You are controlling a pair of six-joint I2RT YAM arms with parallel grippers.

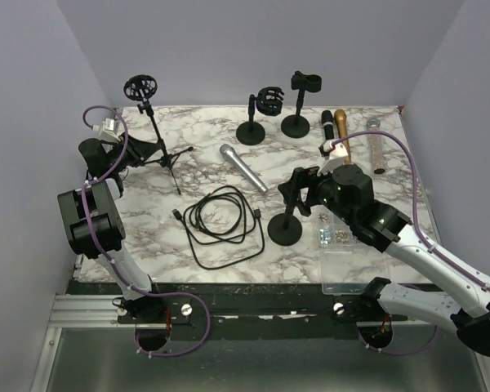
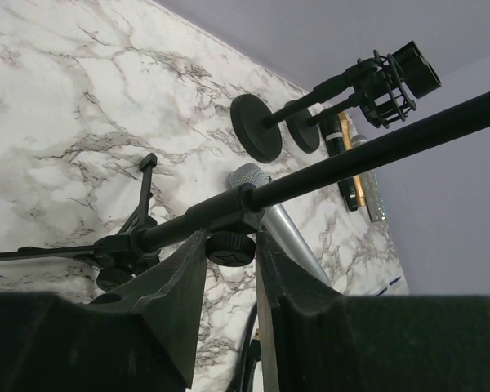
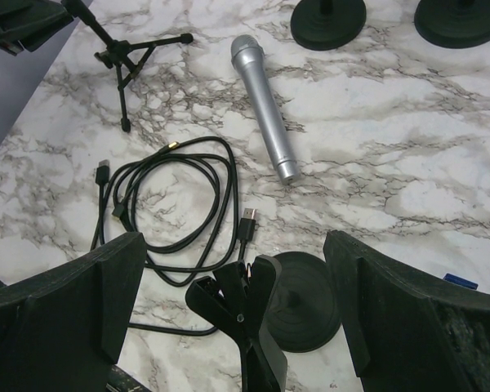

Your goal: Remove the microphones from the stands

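Note:
A silver microphone lies flat on the marble table, apart from every stand; it also shows in the right wrist view and the left wrist view. A small round-base stand with an empty black clip stands near the front. My right gripper is open, its fingers wide on either side of that clip, touching nothing. My left gripper is shut on the tripod stand at its pole clamp knob.
A coiled black USB cable lies left of the small stand. Two round-base stands are at the back. Black, gold and glittery microphones lie at the right. A clear parts box sits by my right arm.

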